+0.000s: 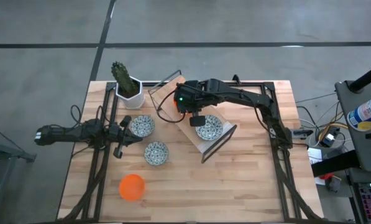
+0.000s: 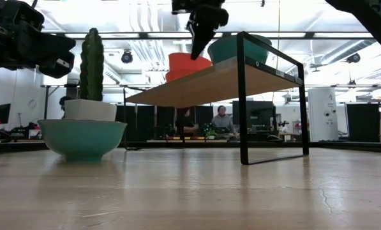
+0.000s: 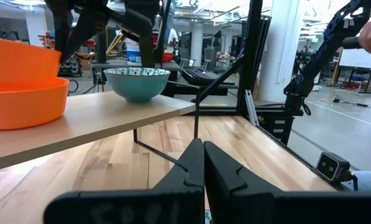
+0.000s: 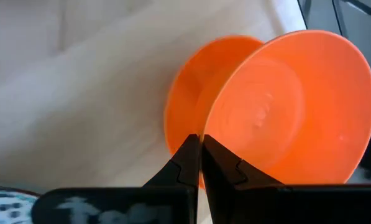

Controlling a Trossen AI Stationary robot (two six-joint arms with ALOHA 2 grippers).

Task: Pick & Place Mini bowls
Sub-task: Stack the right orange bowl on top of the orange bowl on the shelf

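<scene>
Two orange mini bowls (image 4: pixel 278 106) sit on a raised wooden shelf (image 1: pixel 204 147), the upper one (image 3: pixel 20 59) resting in the lower (image 3: pixel 23 102). A floral bowl (image 1: pixel 209 127) stands on the same shelf. Two floral bowls (image 1: pixel 141 126) (image 1: pixel 156 153) and one orange bowl (image 1: pixel 132 186) sit on the table. My right gripper (image 4: pixel 201 152) is shut, pointing down over the orange pair (image 2: pixel 189 64), its tips at the nearer bowl's rim. My left gripper (image 3: pixel 204 158) is shut and raised beside the left floral bowl, pointing toward the shelf. My right gripper's shut fingertips (image 2: pixel 196 52) come from above to the rim (image 4: pixel 205 132) of the nearer orange bowl. Whether they touch that rim, I cannot tell. The bowl rests on the other orange bowl on the shelf.
A cactus in a white hexagonal pot (image 1: pixel 128 90) stands at the far left of the table, close behind the left floral bowl. The shelf's black metal legs (image 2: pixel 242 96) stand mid-table. Black frame rails (image 1: pixel 278 162) run along both sides. Bare wood (image 1: pixel 235 186) lies toward the near right.
</scene>
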